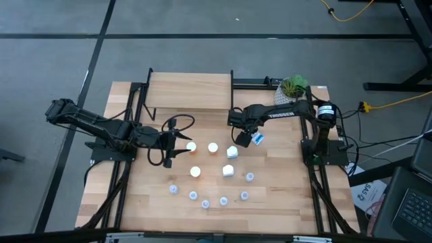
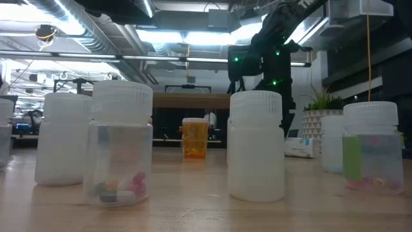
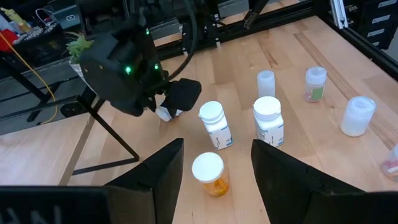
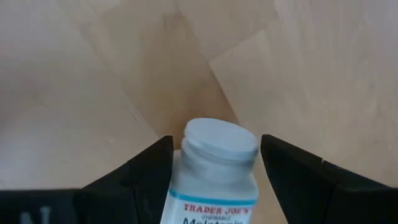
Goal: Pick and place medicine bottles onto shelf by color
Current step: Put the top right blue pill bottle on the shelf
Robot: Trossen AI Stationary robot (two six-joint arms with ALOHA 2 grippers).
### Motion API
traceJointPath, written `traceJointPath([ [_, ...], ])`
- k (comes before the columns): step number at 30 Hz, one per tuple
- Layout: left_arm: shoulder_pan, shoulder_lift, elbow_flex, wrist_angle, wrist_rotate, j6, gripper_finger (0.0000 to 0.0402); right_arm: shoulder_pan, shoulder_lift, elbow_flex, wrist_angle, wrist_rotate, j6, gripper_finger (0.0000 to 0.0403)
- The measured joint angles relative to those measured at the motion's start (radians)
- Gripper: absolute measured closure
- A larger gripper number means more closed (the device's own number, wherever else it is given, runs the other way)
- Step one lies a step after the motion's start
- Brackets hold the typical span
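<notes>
My right gripper (image 1: 237, 138) is in front of the shelf (image 1: 190, 91), part open around a white bottle with a blue label (image 4: 214, 180). My left gripper (image 1: 177, 140) is open. Its fingers are high above an upright orange bottle with a white cap (image 3: 210, 174). More orange bottles (image 1: 212, 147), white bottles (image 1: 228, 170) and pale-blue vials (image 1: 206, 202) stand upright on the table. The shelf's wood top is bare. My right gripper has the white bottle between its two fingers. I cannot tell whether the bottle rests on the table.
A white pot with a green plant (image 1: 293, 86) stands at the far right corner. Two white bottles (image 3: 268, 121) stand just beyond the orange one. The vials form an arc near the table's front (image 1: 223, 201). Black frame rails run along both table sides.
</notes>
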Motion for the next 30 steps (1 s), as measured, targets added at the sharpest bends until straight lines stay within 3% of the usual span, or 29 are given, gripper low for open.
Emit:
traceJointPath([
  [8,0.0,0.0,0.0,0.0,0.0,0.0,0.022,-0.001,0.009,0.0,0.027,0.002,-0.063,0.017],
  [24,0.0,0.0,0.0,0.0,0.0,0.0,0.022,-0.001,0.002,-0.001,-0.027,-0.005,-0.053,0.0348],
  [30,0.0,0.0,0.0,0.0,0.0,0.0,0.022,-0.001,0.002,0.033,-0.106,-0.005,-0.101,0.037],
])
